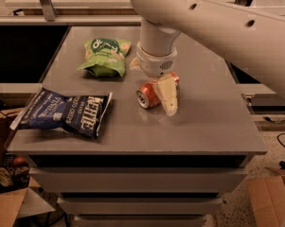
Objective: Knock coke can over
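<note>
The coke can (148, 94) is an orange-red can lying on its side near the middle of the grey table (213, 122), with its silver top facing front-left. My gripper (167, 98) hangs from the large white arm and reaches down right over the can, touching or nearly touching its right end. The rear of the can is hidden behind the gripper.
A green chip bag (104, 56) lies at the back left of the can. A blue chip bag (66, 112) lies at the front left near the table's edge. Cardboard boxes stand on the floor at the lower left (9, 202) and lower right (270, 197).
</note>
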